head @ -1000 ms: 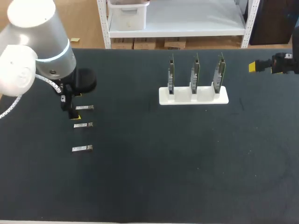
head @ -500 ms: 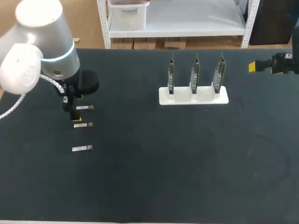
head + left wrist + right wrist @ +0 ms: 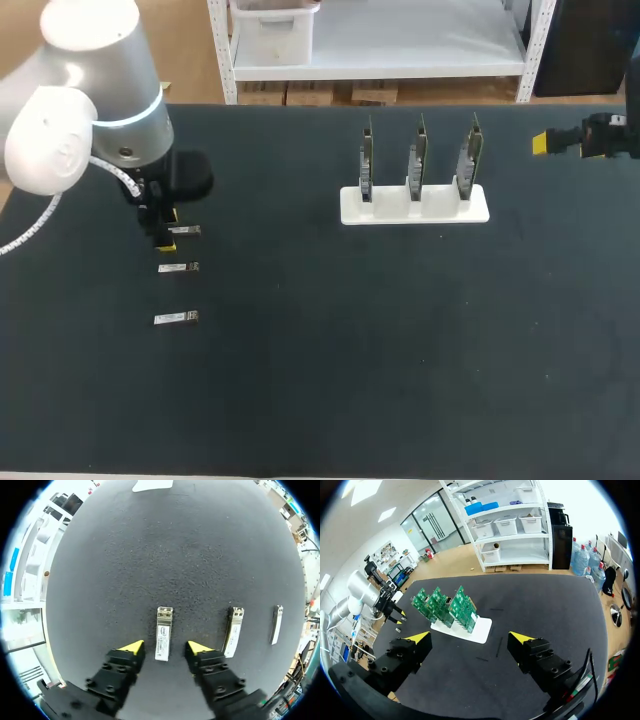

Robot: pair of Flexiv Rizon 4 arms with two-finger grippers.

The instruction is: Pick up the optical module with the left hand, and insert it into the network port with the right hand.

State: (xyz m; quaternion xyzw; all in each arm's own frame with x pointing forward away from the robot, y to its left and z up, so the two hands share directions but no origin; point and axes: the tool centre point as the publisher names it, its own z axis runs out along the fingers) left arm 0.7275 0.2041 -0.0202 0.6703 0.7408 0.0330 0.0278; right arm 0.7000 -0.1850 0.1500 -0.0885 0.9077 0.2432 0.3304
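We see a white label with dark print along the top of the nearest optical module (image 3: 163,641); the print is too small for us to read. The second module (image 3: 233,631) beside it bears a similar label, equally unreadable, and the third module (image 3: 275,624) shows only a pale strip.

We count three modules, lying apart in a row on the black table (image 3: 330,360), parallel to one another. We count three green circuit boards (image 3: 418,155) standing upright on edge in one white holder (image 3: 430,208), well apart from the modules. The network ports on them are too small for us to make out.

Our left gripper (image 3: 165,647) is low over the end module of the row, the one nearest the table's far edge. Its fingers are spread, one yellow tip on each side of that module. A strip of table shows between each tip and the metal body, so it grips nothing. The module lies flat on the table.

Our right gripper (image 3: 470,637) hovers by the table's far right edge, beyond the holder, its fingers wide apart and holding nothing.
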